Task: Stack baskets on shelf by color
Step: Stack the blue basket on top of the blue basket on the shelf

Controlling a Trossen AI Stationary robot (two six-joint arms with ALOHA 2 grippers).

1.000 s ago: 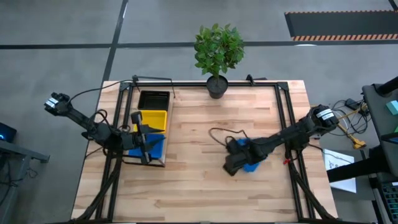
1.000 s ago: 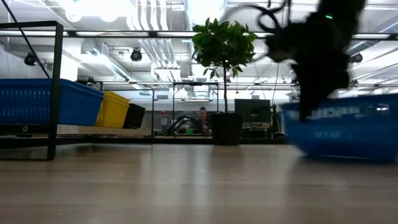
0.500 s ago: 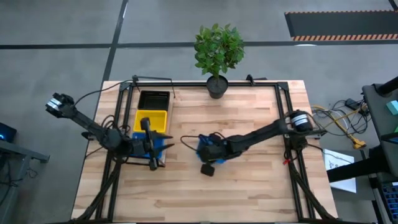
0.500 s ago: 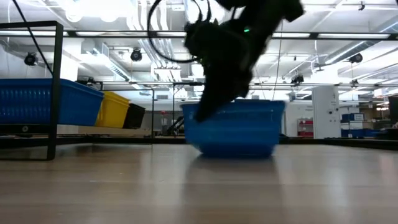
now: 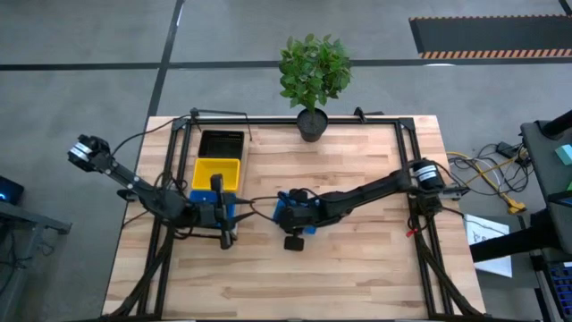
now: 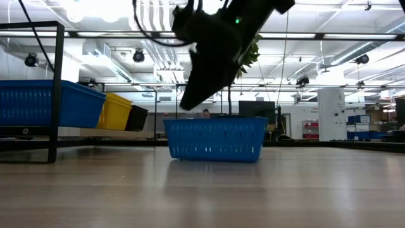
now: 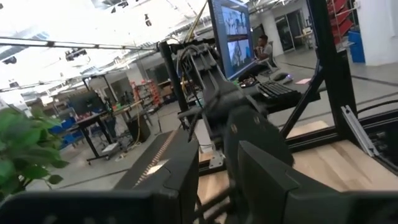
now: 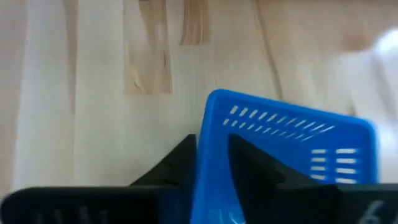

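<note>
The large planked wooden counter (image 5: 357, 259) fills the centre of the high view. At its left side lies the shelf, a light wooden board in a thin black metal frame (image 5: 183, 134). On it, from the upper end downward, sit a black plastic mesh basket (image 5: 222, 143), a yellow plastic mesh basket (image 5: 217, 171) and a blue plastic mesh basket (image 5: 204, 213), the last partly hidden by the left arm. In the low view the same three show at the left of the frame in a row: blue (image 6: 44, 103), yellow (image 6: 118, 111), black (image 6: 137, 117).

A second blue plastic mesh basket (image 5: 288, 208) stands flat on the counter just left of centre in the high view, near the shelf but apart from it; in the low view it sits level at mid-frame (image 6: 215, 139).

The right tool (image 5: 293, 224) is over this basket. In the right wrist view its two dark fingers (image 8: 252, 171) straddle the basket's blue wall (image 8: 283, 149), one inside and one outside; whether they clamp it or stand slack cannot be told.

The left tool (image 5: 222, 215) hovers over the lower end of the shelf, above the blue basket there. Its fingers (image 7: 261, 180) stand parted with nothing between them.

A green potted plant in a black pot (image 5: 313, 76) stands at the counter's upper edge.
</note>
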